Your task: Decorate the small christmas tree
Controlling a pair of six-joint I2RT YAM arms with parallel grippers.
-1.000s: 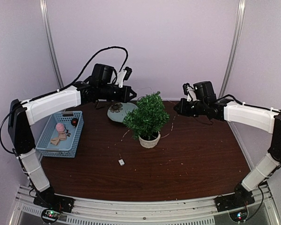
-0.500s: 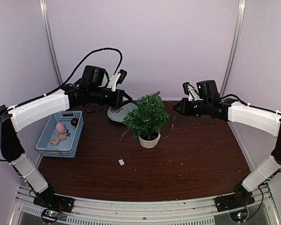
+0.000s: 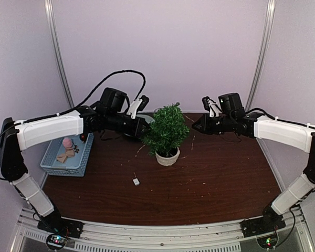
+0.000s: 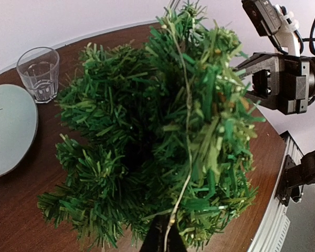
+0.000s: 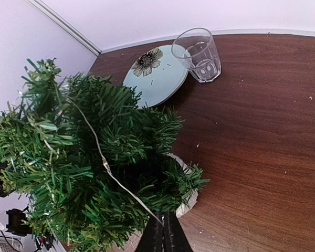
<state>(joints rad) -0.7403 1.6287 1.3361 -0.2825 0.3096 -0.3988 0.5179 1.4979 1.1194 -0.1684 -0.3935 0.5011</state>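
Note:
The small christmas tree (image 3: 165,130) stands in its off-white pot (image 3: 168,158) at mid table. A thin light string (image 4: 188,121) runs over its top from one gripper to the other; it also shows in the right wrist view (image 5: 104,164). My left gripper (image 3: 146,129) is against the tree's left side, shut on the string (image 4: 165,224). My right gripper (image 3: 195,125) is just off the tree's right side, shut on the string's other part (image 5: 163,218). The tree fills much of the left wrist view and about the left half of the right one.
A clear glass cup (image 5: 199,55) and a flowered grey plate (image 5: 155,76) sit behind the tree. A blue basket (image 3: 68,152) with small ornaments is at the left. A small white piece (image 3: 136,181) with a thin wire lies in front of the tree.
My left arm has moved down and toward the front of the table, bringing its gripper from behind the plate to the tree's left side. My right gripper has shifted slightly left toward the tree.

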